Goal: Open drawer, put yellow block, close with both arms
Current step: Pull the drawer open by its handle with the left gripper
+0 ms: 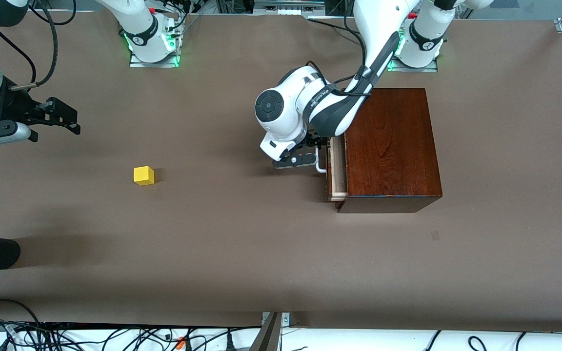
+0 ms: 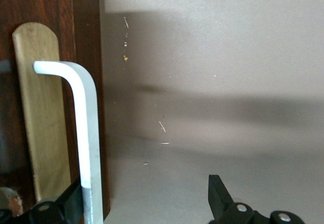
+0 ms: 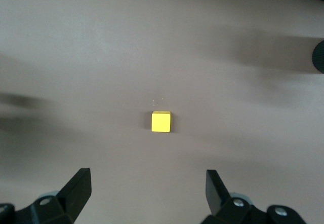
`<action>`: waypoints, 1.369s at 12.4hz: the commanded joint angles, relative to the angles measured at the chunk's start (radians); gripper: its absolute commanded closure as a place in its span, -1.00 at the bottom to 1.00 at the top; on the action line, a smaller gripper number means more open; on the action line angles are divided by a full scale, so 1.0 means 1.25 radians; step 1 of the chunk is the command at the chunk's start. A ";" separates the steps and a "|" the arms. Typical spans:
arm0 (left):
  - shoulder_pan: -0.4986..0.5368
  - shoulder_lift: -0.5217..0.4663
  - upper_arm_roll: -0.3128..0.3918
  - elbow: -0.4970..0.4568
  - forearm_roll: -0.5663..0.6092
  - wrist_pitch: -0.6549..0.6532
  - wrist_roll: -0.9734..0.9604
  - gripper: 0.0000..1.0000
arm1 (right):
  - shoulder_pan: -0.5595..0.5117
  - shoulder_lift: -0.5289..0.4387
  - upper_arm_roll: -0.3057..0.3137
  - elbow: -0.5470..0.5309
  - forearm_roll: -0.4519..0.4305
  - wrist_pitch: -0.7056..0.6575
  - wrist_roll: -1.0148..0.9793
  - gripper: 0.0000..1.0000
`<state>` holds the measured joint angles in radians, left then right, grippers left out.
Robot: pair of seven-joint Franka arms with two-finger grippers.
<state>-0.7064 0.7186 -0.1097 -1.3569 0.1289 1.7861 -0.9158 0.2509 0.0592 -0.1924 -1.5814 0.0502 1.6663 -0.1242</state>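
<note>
Drawer stands pulled out a little from the dark wooden box, its pale rim showing. Left gripper is at the white handle, fingers spread, one finger against the bar, not clenched. Yellow block sits alone on bare brown table, well apart from the box, toward the right arm's end. Right gripper hangs above it, fingers released, nothing held.

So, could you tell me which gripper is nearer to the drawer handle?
Left. The left gripper is open around the drawer handle; the right gripper, also open, hangs at the right arm's end of the table.
</note>
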 commanded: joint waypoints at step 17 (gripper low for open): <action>-0.083 0.015 -0.026 0.028 -0.135 0.125 -0.054 -1.00 | -0.006 -0.003 0.001 0.002 -0.011 0.002 -0.010 -1.00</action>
<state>-0.7421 0.7174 -0.0902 -1.3576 0.0780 1.8683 -0.8988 0.2506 0.0592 -0.1929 -1.5813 0.0501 1.6677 -0.1242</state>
